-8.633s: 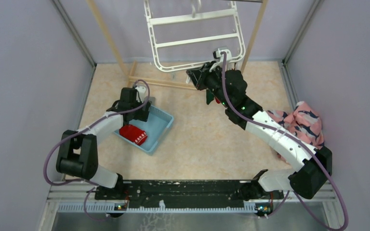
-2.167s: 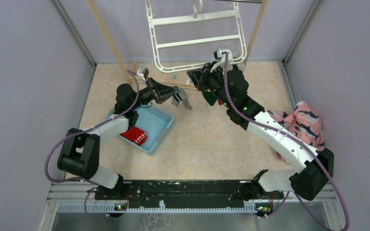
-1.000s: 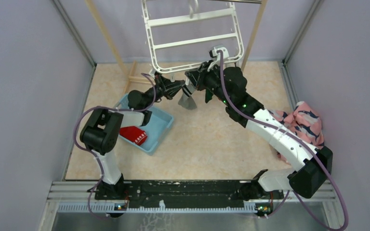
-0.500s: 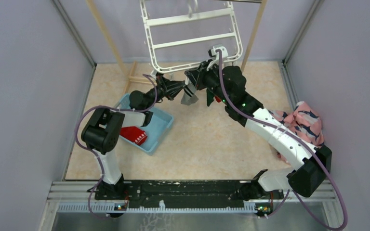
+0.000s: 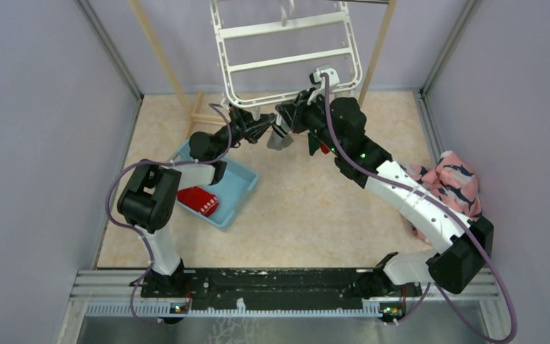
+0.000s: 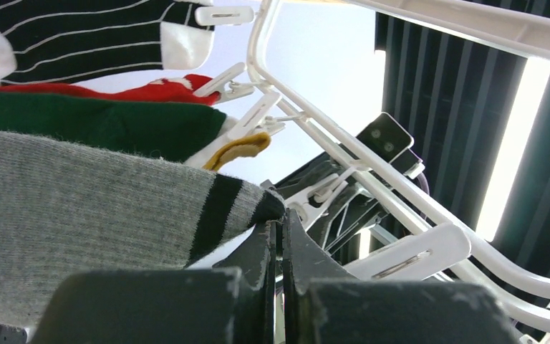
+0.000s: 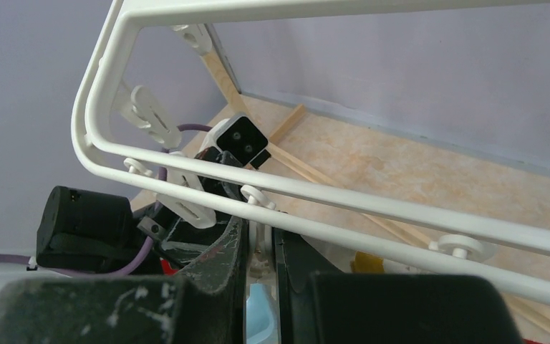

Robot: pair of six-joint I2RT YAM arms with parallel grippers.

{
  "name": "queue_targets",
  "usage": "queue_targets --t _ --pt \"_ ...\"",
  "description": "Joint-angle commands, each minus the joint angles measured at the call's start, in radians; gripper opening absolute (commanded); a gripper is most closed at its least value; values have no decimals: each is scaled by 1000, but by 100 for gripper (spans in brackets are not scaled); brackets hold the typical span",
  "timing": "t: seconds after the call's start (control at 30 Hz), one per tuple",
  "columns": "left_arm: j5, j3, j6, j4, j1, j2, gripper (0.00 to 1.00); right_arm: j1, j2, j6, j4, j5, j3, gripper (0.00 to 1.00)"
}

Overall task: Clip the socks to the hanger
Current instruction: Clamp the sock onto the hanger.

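The white hanger (image 5: 286, 61) hangs at the back. My left gripper (image 5: 263, 127) is shut on the striped cuff of a grey sock (image 5: 279, 140), held just under the hanger's lower edge. In the left wrist view the left gripper (image 6: 279, 228) pinches that grey sock (image 6: 79, 208); green (image 6: 100, 125), red (image 6: 150, 89) and black-white striped (image 6: 79, 36) socks hang beside white clips (image 6: 408, 254). My right gripper (image 5: 286, 117) is shut on one dangling clip (image 7: 259, 247) under the hanger rim (image 7: 401, 208), right next to the grey sock's cuff.
A blue tray (image 5: 238, 192) on the left holds a red sock (image 5: 199, 201). A pink shark-print cloth (image 5: 451, 183) lies by the right wall. Wooden rack poles (image 5: 159, 54) rise beside the hanger, with a wooden bar on the floor behind.
My left gripper has carried the grey sock up and slightly back, closer to the hanger's lower edge and the right gripper. The right arm has stayed put on its clip.
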Motion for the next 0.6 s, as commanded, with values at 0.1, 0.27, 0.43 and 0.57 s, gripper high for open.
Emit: queue_targets --t 0.1,0.27,0.43,0.57 --pt "-15 32 -77 262 -8 -53 0 6 -8 -31 -92 4 18 0" --pt "-12 4 -83 262 -2 -60 0 6 -18 -40 -91 12 29 0" --pt "-28 -46 -89 262 3 -68 0 6 -29 -39 -92 17 29 0" --pt "-9 -27 -102 262 3 -81 0 6 -26 -43 -94 26 29 0"
